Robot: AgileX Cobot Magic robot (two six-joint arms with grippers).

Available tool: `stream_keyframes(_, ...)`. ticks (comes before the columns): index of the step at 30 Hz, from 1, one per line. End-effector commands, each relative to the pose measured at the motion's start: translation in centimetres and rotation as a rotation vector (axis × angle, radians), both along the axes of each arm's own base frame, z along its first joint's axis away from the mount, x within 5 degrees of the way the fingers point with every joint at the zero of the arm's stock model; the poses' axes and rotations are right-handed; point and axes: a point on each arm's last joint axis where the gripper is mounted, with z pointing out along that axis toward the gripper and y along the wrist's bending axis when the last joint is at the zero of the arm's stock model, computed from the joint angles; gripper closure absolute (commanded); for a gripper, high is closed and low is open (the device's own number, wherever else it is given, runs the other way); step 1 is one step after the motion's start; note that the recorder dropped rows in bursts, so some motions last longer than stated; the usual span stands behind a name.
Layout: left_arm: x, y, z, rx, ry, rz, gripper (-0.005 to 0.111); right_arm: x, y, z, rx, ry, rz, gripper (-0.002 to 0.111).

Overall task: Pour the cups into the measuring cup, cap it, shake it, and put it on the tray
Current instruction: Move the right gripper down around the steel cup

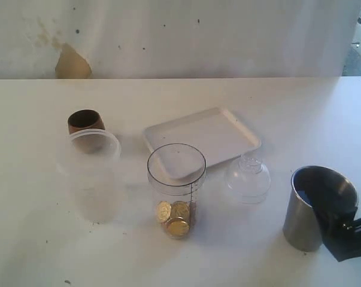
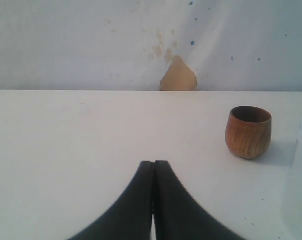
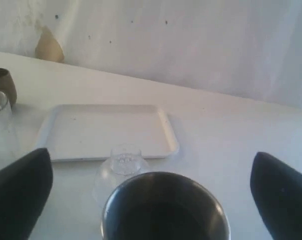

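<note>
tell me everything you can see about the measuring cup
The measuring cup is a tall clear plastic cylinder with a dark rim and a black vertical scale. It stands upright on the table, open-topped, no cap. A few gold coins lie at its bottom. It sits in front of the tray, between a frosted cup and a clear dome lid, touching neither.
</note>
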Motion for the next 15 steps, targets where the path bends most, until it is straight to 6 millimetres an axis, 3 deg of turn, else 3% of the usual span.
stream_keyframes(1, 0.0, 0.0, -0.1, -0.002, -0.003, -0.001, 0.107, 0.9, 0.2, -1.1, 0.018, 0.059, 0.020, 0.003)
stream_keyframes(10, 0.0, 0.0, -0.1, -0.002, -0.003, -0.001, 0.107, 3.2, -0.4, -3.8, 0.015, 0.165, -0.060, 0.003)
stream_keyframes(15, 0.0, 0.0, -0.1, -0.002, -0.003, -0.001, 0.107, 3.9, 0.3, -5.0, 0.007, 0.180, 0.010, 0.003)
